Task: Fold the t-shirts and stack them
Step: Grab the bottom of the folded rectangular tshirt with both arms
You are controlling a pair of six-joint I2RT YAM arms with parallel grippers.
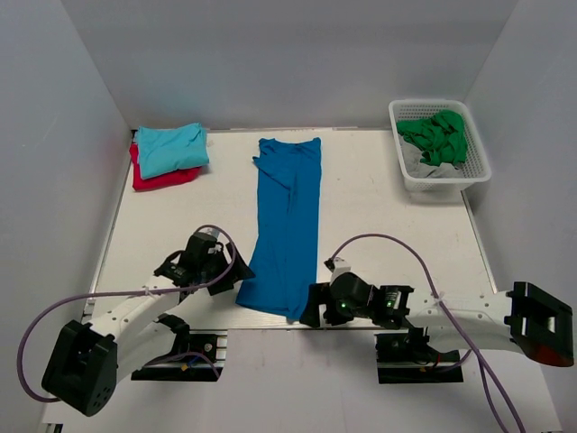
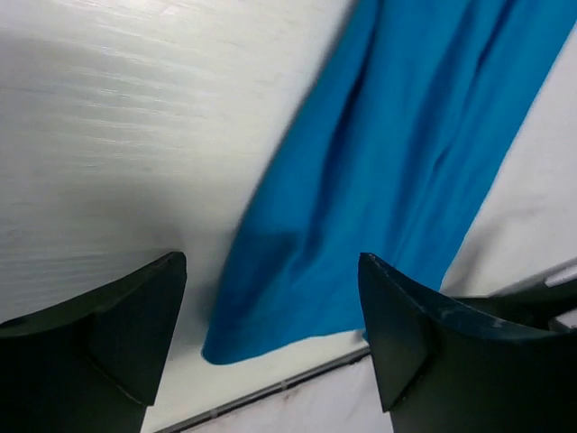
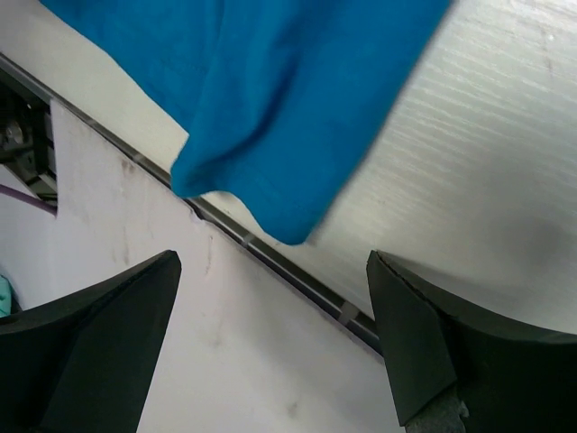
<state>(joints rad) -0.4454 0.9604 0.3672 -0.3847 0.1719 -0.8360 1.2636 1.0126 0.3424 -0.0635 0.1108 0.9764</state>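
Observation:
A royal-blue t-shirt [image 1: 288, 225] lies on the white table folded lengthwise into a long strip, collar at the far end, hem at the near edge. My left gripper [image 1: 233, 263] stands open just left of the hem's left corner; in the left wrist view that corner [image 2: 270, 334] lies on the table below and between the fingers of the gripper [image 2: 270, 259], untouched. My right gripper [image 1: 312, 312] is open at the hem's right corner; in its wrist view the corner [image 3: 288, 216] lies flat at the table's edge ahead of the gripper [image 3: 273, 256]. A folded turquoise t-shirt [image 1: 171, 147] rests on a red one [image 1: 162, 179] at the far left.
A white basket [image 1: 476, 171] at the far right holds a green garment [image 1: 437, 135] and something grey. The table's near edge with a dark metal rail [image 3: 270, 262] runs right under the hem. Grey walls enclose the table on three sides.

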